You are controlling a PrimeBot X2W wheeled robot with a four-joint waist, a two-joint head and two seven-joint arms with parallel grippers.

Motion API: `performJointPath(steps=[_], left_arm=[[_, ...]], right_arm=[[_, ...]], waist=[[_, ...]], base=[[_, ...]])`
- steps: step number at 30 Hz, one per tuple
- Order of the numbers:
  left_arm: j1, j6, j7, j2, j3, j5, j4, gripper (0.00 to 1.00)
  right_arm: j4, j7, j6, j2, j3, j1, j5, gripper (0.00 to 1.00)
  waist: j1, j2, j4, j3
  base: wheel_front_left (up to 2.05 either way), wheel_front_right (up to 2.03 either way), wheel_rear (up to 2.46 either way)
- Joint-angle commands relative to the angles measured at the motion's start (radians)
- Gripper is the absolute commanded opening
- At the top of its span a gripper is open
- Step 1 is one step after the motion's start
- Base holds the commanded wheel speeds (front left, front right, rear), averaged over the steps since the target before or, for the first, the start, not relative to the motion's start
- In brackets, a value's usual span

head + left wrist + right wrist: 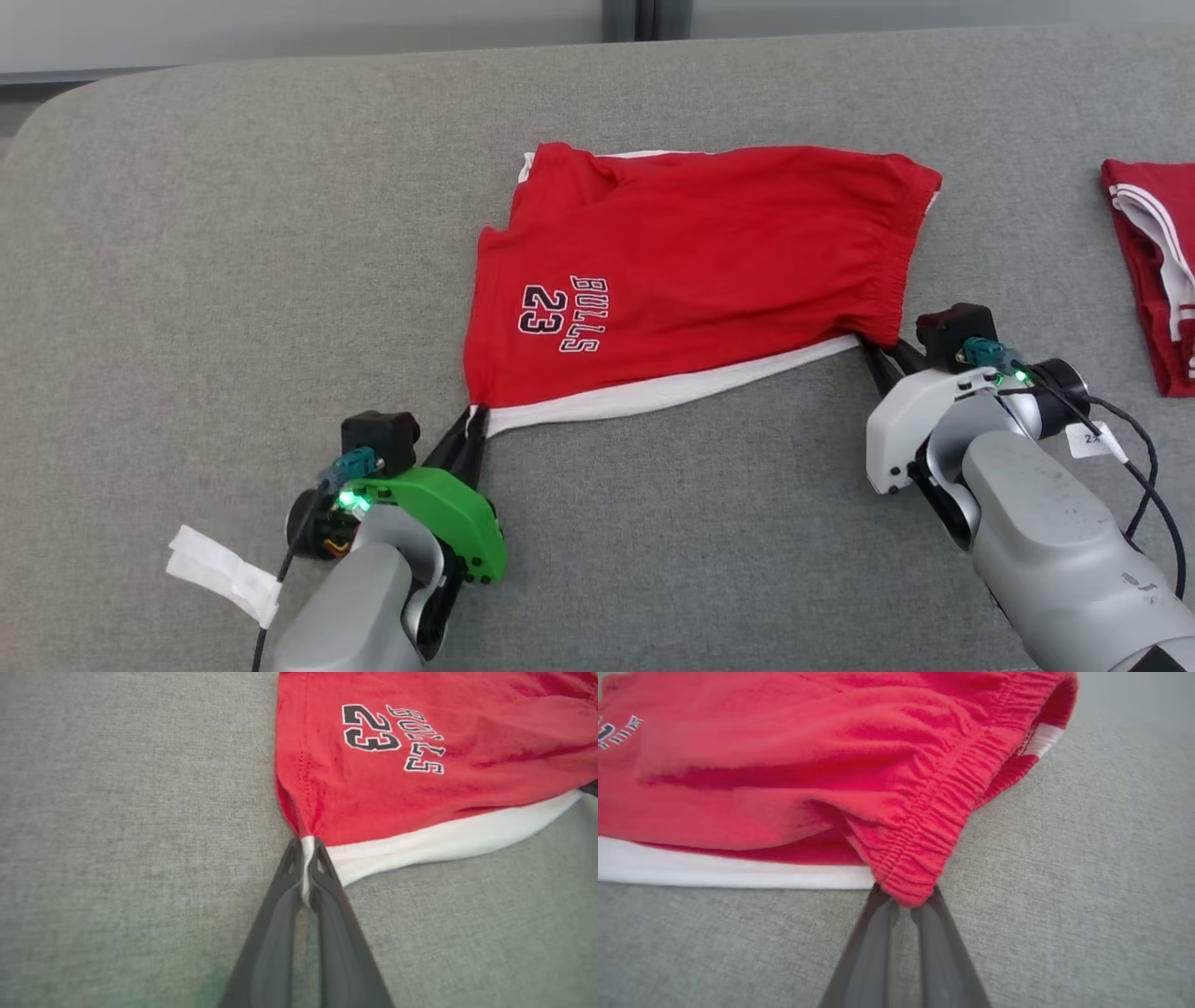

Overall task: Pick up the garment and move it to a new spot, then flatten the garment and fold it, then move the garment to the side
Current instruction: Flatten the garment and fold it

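While you watch from the head camera, your left end effector is clenched on the hem corner of the red shorts, right where the white stripe ends. Your right end effector is pinched onto the waistband corner. That's two grips on one long edge, which reads as the hold for lifting or folding the near side over. The shorts lie mid-worktop, mostly flat, with the near edge drawn taut between the grips. Harder to call: the right fingertips vanish under the gathered elastic, so how much cloth they have is unclear, and a second red garment is cut off at the right edge.
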State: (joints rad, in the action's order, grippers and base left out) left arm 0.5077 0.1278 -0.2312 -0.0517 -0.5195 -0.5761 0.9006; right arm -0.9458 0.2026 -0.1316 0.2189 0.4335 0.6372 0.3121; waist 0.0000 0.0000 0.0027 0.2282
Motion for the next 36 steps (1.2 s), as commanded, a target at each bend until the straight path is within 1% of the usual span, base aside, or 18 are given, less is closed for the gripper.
performJointPath(steps=[1, 4, 6, 7, 11, 14, 16, 20, 23, 24, 26, 27, 29, 30, 32, 33, 36], left_arm=[[-0.031, 0.004, -0.005, 0.000, -0.011, -0.029, -0.017, 0.00], [-0.035, 0.004, -0.021, -0.010, -0.018, -0.074, -0.098, 0.00], [-0.051, 0.004, -0.027, -0.027, -0.029, -0.102, -0.184, 0.00], [-0.063, 0.004, -0.029, -0.033, -0.028, -0.135, -0.244, 0.00], [-0.090, 0.003, -0.034, -0.083, -0.007, -0.203, -0.471, 0.00], [-0.114, 0.003, -0.032, -0.109, 0.012, -0.241, -0.632, 0.00], [-0.123, 0.003, -0.019, -0.117, 0.035, -0.289, -0.758, 0.00], [-0.094, -0.015, 0.038, -0.137, 0.061, -0.338, -0.947, 0.00], [-0.041, -0.027, 0.102, -0.145, 0.080, -0.383, -1.003, 0.00], [-0.008, -0.034, 0.123, -0.162, 0.088, -0.376, -0.995, 0.00], [0.065, -0.039, 0.156, -0.158, 0.107, -0.402, -0.956, 0.00], [0.106, -0.040, 0.171, -0.167, 0.113, -0.391, -0.933, 0.00], [0.200, -0.034, 0.191, -0.166, 0.129, -0.404, -0.865, 0.00], [0.256, -0.032, 0.200, -0.175, 0.136, -0.387, -0.816, 0.00], [0.360, -0.029, 0.191, -0.168, 0.162, -0.394, -0.736, 0.00], [0.407, -0.026, 0.188, -0.172, 0.167, -0.384, -0.697, 0.00], [0.572, -0.017, 0.135, -0.182, 0.192, -0.345, -0.585, 0.00]], right_arm=[[0.017, 0.016, 0.002, 0.008, -0.002, -0.017, 0.015, 0.00], [0.067, 0.032, 0.002, 0.026, -0.007, -0.039, 0.036, 0.00], [0.128, 0.039, 0.002, 0.038, -0.015, -0.059, 0.056, 0.00], [0.171, 0.041, 0.002, 0.046, -0.022, -0.071, 0.070, 0.00], [0.359, 0.013, 0.002, 0.089, -0.059, -0.128, 0.104, 0.00], [0.514, -0.046, 0.002, 0.124, -0.105, -0.174, 0.094, 0.00], [0.649, -0.109, 0.002, 0.141, -0.151, -0.212, 0.078, 0.00], [0.884, -0.243, 0.002, 0.163, -0.235, -0.246, 0.044, 0.00], [0.981, -0.331, 0.002, 0.160, -0.259, -0.211, 0.032, 0.00], [0.994, -0.358, 0.002, 0.157, -0.254, -0.179, 0.038, 0.00], [0.965, -0.408, 0.002, 0.150, -0.219, -0.096, 0.058, 0.00], [0.943, -0.420, 0.002, 0.147, -0.202, -0.054, 0.066, 0.00], [0.858, -0.434, 0.002, 0.137, -0.159, 0.053, 0.094, 0.00], [0.803, -0.426, 0.002, 0.130, -0.144, 0.120, 0.096, 0.00], [0.697, -0.399, 0.002, 0.105, -0.124, 0.244, 0.098, 0.00], [0.645, -0.377, 0.002, 0.087, -0.134, 0.295, 0.098, 0.00], [0.483, -0.280, 0.002, 0.039, -0.163, 0.470, 0.055, 0.00]], waist=[[0.0000, 0.0000, -0.002, -0.020], [0.0000, 0.0000, -0.005, -0.043], [0.0000, 0.0000, -0.009, -0.060], [0.0000, 0.0000, -0.011, -0.070], [0.0000, 0.0000, -0.025, -0.097], [0.0000, 0.0000, -0.035, -0.104], [0.0000, 0.0000, -0.041, -0.104], [0.0000, 0.0000, -0.051, -0.076], [0.0000, 0.0000, -0.062, -0.039], [0.0000, 0.0000, -0.068, -0.019], [0.0000, 0.0000, -0.084, 0.030], [0.0000, 0.0000, -0.092, 0.054], [0.0000, 0.0000, -0.106, 0.103], [0.0000, 0.0000, -0.114, 0.129], [0.0000, 0.0000, -0.132, 0.179], [0.0000, 0.0000, -0.139, 0.198], [0.0000, 0.0000, -0.158, 0.256]], base=[[0.00, 0.00, 0.00], [0.00, 0.00, 0.00], [0.00, 0.00, 0.00], [0.00, 0.00, 0.00], [0.00, 0.00, 0.00], [0.00, 0.00, 0.00], [0.00, 0.00, 0.00], [0.00, 0.00, 0.00], [0.00, 0.00, 0.00], [0.00, 0.00, 0.00], [0.00, 0.00, 0.00], [0.00, 0.00, 0.00], [0.00, 0.00, 0.00], [0.00, 0.00, 0.00], [0.00, 0.00, 0.00], [0.00, 0.00, 0.00], [0.00, 0.00, 0.00]])
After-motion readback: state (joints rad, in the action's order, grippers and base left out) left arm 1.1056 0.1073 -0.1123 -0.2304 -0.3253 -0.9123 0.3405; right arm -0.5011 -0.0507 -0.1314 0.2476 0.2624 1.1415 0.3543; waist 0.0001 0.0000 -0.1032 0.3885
